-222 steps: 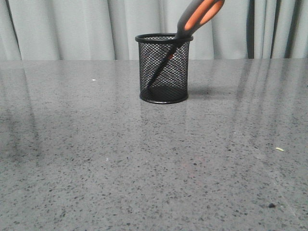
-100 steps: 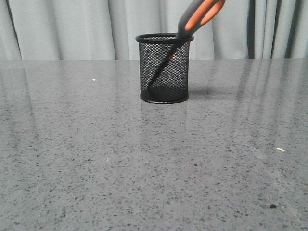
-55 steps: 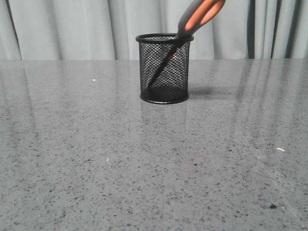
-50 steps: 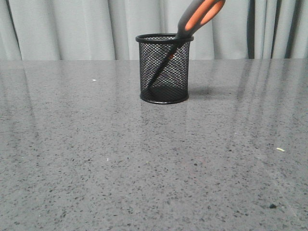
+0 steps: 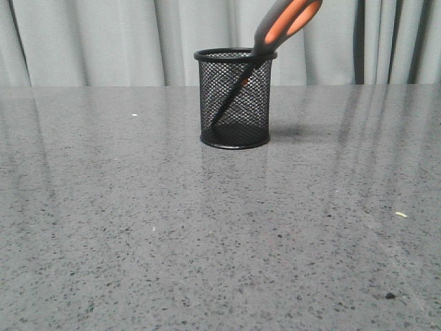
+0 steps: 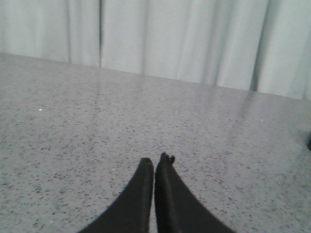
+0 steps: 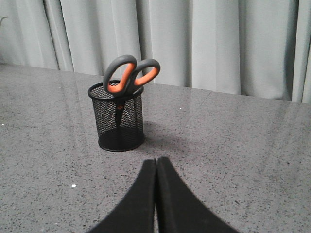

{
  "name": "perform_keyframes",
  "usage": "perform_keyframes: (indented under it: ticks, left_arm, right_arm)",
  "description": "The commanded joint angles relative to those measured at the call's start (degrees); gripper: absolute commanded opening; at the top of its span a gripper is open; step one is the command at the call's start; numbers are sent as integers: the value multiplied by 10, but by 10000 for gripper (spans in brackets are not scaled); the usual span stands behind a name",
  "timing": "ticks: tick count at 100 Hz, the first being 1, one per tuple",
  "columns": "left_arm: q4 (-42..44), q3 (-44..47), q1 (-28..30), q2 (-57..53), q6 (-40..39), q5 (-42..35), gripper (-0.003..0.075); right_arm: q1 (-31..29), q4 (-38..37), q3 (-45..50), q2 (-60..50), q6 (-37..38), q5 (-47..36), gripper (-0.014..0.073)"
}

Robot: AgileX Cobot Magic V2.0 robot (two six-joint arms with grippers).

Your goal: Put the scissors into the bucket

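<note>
The black wire-mesh bucket (image 5: 234,98) stands upright on the grey table, centre back in the front view. The scissors (image 5: 284,22) stand inside it, blades down, leaning on the rim with the grey and orange handles sticking out to the right. Both also show in the right wrist view: the bucket (image 7: 118,119) and the scissors' handles (image 7: 130,73). My right gripper (image 7: 156,160) is shut and empty, a short way back from the bucket. My left gripper (image 6: 155,162) is shut and empty over bare table. Neither gripper shows in the front view.
Grey speckled table (image 5: 138,227) with pale curtains (image 5: 103,41) behind its far edge. A small pale scrap (image 5: 400,214) and a dark speck (image 5: 390,296) lie at the front right.
</note>
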Motion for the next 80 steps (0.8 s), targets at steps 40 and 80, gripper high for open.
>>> perform_keyframes:
  ticks: [40, 80]
  left_arm:
    - [-9, 24, 15, -17, -7, -40, -20]
    - [-9, 24, 15, -17, -7, -40, -20]
  right_arm:
    - [-3, 2, -15, 5, 0, -48, -74]
    - [-3, 2, -15, 5, 0, -48, -74]
